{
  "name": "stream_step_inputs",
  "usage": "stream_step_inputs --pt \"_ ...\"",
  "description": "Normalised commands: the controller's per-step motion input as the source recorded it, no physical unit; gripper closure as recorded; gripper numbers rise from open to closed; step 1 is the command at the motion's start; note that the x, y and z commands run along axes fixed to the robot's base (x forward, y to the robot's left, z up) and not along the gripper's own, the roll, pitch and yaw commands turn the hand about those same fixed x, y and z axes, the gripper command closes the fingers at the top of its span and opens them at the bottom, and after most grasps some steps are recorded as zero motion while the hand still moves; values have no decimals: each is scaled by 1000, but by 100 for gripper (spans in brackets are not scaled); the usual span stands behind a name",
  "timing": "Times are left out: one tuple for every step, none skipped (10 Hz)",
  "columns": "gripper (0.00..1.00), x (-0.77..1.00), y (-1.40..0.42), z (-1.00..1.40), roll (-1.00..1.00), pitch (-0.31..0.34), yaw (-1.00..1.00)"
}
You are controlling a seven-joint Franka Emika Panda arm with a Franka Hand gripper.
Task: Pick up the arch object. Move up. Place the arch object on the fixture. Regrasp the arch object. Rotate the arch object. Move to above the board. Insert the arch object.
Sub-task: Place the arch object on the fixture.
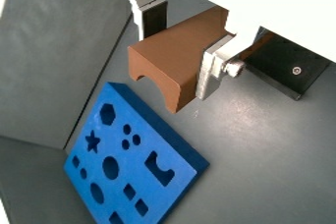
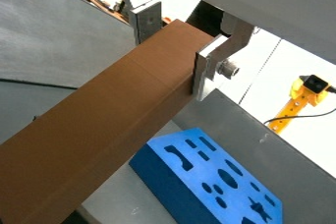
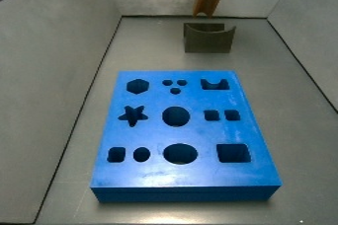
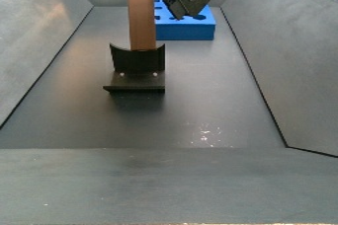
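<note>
My gripper point(image 1: 184, 41) is shut on the arch object point(image 1: 175, 63), an orange-brown bar with an arch notch in its end face. One silver finger point(image 1: 155, 17) presses one side and the other finger point(image 1: 213, 66) the opposite side. The same grip on the arch object point(image 2: 112, 120) shows where the gripper point(image 2: 178, 43) appears again. In both side views the arch object point(image 4: 138, 17) hangs down, its lower end at the scoop of the fixture point(image 4: 136, 71); I cannot tell if they touch. The blue board point(image 3: 179, 135) lies flat, away from the fixture point(image 3: 209, 37).
Sloping grey walls point(image 4: 40, 61) close in the floor on both sides. The fixture's dark bracket with a screw point(image 1: 292, 68) sits close beside the gripper. A yellow part with a cable point(image 2: 305, 92) lies outside the work area.
</note>
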Motion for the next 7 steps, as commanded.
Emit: stream_step_inputs --pt "100 102 127 -1000 -197 -30 -279" --pt "100 118 123 -1000 -196 -49 -246" --pt "100 132 118 -1000 -177 -74 -180" --pt "100 143 120 -1000 -160 -102 -126" --pt "100 127 99 -852 -138 -109 -90" --pt "100 114 78 -731 -122 -108 -66" --pt "100 89 52 -500 -92 -106 -25"
